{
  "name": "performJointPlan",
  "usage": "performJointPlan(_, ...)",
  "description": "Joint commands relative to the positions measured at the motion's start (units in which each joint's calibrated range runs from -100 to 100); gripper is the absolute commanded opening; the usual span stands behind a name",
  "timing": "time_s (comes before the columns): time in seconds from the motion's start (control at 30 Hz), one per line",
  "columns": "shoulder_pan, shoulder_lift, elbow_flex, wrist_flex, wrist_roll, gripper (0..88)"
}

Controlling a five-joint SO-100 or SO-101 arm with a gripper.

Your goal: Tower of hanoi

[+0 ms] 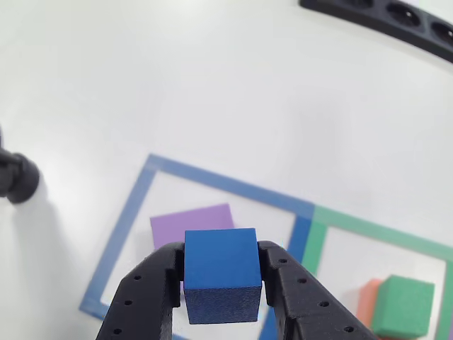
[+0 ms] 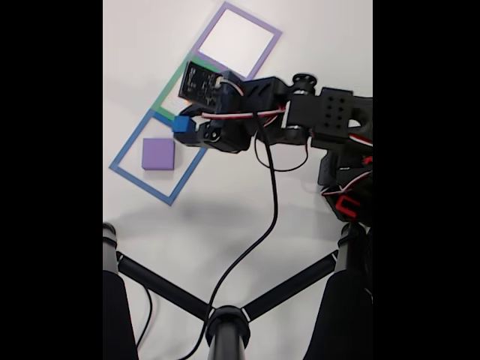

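Note:
My gripper (image 1: 222, 283) is shut on a small blue cube (image 1: 221, 273), held above the table between two black fingers. Below and behind it a flat purple block (image 1: 191, 223) lies inside a square outlined in blue tape (image 1: 134, 205). To the right, in a square of green tape (image 1: 368, 228), a green cube (image 1: 403, 306) sits against an orange block (image 1: 369, 301). In the fixed view the blue cube (image 2: 181, 124) hangs at the arm's tip, up and right of the purple block (image 2: 158, 154). A purple-taped square (image 2: 238, 34) lies farther off.
The black arm (image 2: 300, 116) with its cables reaches in from the right of the fixed view. A black tripod-like stand (image 2: 225, 319) fills the bottom. A black power strip (image 1: 396, 18) lies at the top right, a black knob (image 1: 18, 177) at the left edge.

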Motion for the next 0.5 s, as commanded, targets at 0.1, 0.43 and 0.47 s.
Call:
performJointPlan(0.1, -2.41, 10.7, 8.28, -30.51, 0.59, 0.1)
performJointPlan(0.43, -2.95, 30.97, 11.92, -57.7, 0.59, 0.6)
performJointPlan(0.47, -3.1, 32.66, 12.1, -59.81, 0.59, 0.6)
